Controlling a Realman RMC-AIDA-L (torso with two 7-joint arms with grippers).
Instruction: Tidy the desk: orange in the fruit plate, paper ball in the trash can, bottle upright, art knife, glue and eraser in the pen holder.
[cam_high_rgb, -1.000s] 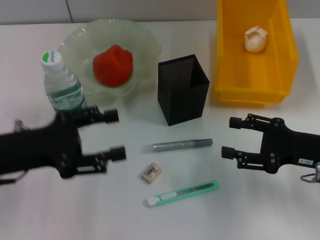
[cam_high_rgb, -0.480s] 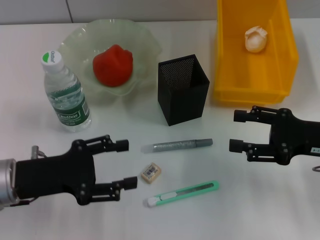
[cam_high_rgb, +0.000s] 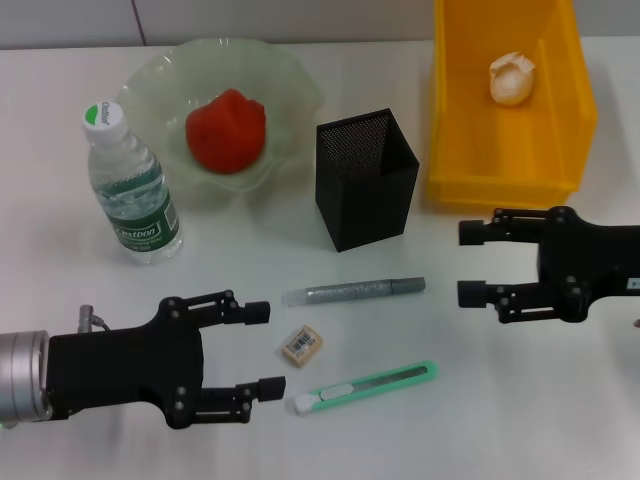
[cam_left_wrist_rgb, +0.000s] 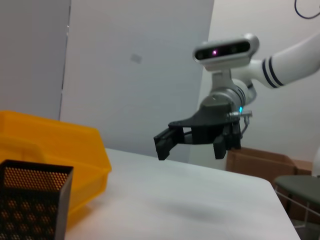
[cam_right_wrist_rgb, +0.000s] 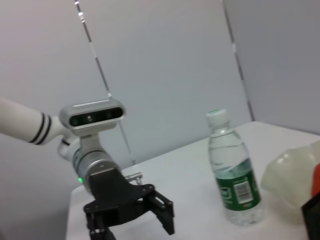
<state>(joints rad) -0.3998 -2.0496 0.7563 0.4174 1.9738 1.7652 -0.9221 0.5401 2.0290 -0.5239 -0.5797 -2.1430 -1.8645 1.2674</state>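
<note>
Green-tinted glass forms the fruit plate (cam_high_rgb: 290, 95) at the far left of the white surface (cam_high_rgb: 520, 400), and a red-orange fruit, taken to be the orange (cam_high_rgb: 226, 130), is already seated in it. The paper ball (cam_high_rgb: 511, 78) is seen lying inside the yellow bin (cam_high_rgb: 560, 150) at the far right, which is judged to serve as the trash can. The water bottle (cam_high_rgb: 128, 188) is standing upright beside the plate, cap on. Three parts of the task are therefore judged done.

Three parts are left. The black mesh pen holder (cam_high_rgb: 366, 180) appears empty from above. In front of it, the grey glue pen (cam_high_rgb: 354, 291) is laid flat, the eraser (cam_high_rgb: 301, 344) is set nearer the robot, and the green art knife (cam_high_rgb: 364, 387) is laid nearest of all, at a slant. None of the three is touching another.

The left pincer (cam_high_rgb: 264, 349) is held low at the near left, spread wide and grasping nothing, its tips pointed toward the eraser, with the nearer tip just beside the white end of the knife. The eraser is judged to be the likely next pick. The right pincer (cam_high_rgb: 470, 264) is held at the right, in front of the bin, likewise released and empty, its opening turned toward the tip of the glue pen.
</note>
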